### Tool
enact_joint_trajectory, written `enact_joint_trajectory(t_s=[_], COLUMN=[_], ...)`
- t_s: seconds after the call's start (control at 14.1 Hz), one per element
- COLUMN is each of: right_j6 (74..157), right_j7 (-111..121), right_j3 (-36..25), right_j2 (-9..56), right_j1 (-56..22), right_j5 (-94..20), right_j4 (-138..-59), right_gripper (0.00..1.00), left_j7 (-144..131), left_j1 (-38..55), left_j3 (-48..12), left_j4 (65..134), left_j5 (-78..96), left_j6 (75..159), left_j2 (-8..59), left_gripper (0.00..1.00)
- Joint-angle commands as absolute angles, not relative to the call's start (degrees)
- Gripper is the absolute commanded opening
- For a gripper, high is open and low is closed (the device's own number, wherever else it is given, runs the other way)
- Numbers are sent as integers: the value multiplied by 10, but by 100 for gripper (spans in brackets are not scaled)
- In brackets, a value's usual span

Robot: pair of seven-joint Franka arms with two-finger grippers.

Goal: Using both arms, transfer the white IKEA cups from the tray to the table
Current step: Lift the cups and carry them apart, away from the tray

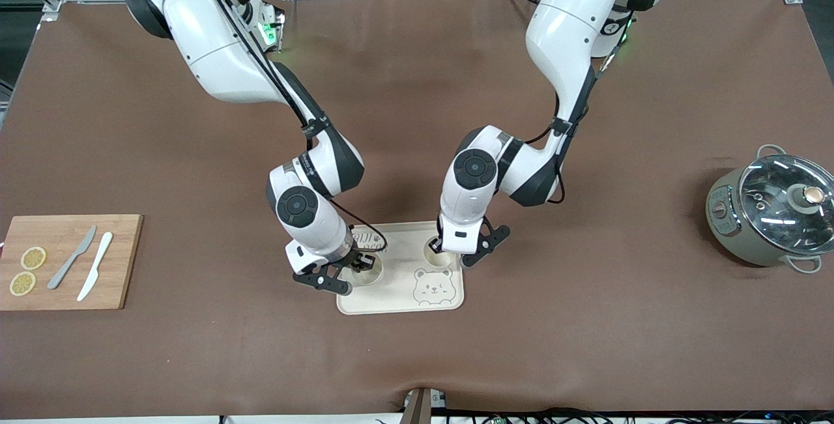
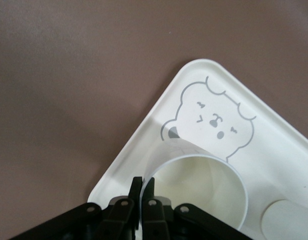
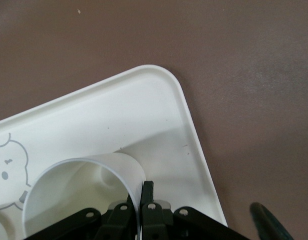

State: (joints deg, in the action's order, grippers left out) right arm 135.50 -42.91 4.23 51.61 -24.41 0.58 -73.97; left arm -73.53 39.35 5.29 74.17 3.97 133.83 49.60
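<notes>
So from the high camera, going from the view's left, I see a wooden cutting board [image 1: 68,261] with two lemon slices [image 1: 27,270], a grey knife [image 1: 71,257] and a white knife [image 1: 95,275] at my right arm's end of the brown table covering [image 1: 417,118]. Mid-table, the cream rectangular tray with a bear drawing [image 1: 417,303] holds both small off-white tapered cups. My right gripper [image 1: 360,261] and my left gripper [image 1: 442,246] are each down at one cup, and my arms mostly hide the rims. My wrist cameras show more: the right gripper [image 3: 141,192] pinches the thin wall of its cup [image 3: 78,185] near a tray corner, and the left gripper [image 2: 141,189] pinches the wall of its cup [image 2: 204,192] just beside the bear. A grey-green pot with a glass lid [image 1: 772,215] stands at my left arm's end.
</notes>
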Motion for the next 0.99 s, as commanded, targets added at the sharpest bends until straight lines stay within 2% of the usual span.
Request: enact_joint_trajectory(t_s=[0.0, 0.21, 0.5, 0.92], right_j6=[1340, 1261, 1156, 1083], right_j7=[-439, -436, -361, -173], right_j3=[44, 49, 54, 54], right_j2=[512, 490, 464, 426], right_j1=[-243, -239, -196, -111], right_j5=[11, 12, 9, -22], right_j4=[-722, -708, -670, -664], right_gripper=[0, 0, 0, 0], left_j7=[-741, -723, -656, -542], left_j1=[382, 358, 323, 252], left_j3=[54, 54, 55, 54], left_j4=[743, 744, 749, 754], left_j5=[47, 44, 45, 46], left_j6=[1321, 1282, 1259, 1212], left_j2=[470, 451, 437, 427], left_gripper=[0, 0, 0, 0])
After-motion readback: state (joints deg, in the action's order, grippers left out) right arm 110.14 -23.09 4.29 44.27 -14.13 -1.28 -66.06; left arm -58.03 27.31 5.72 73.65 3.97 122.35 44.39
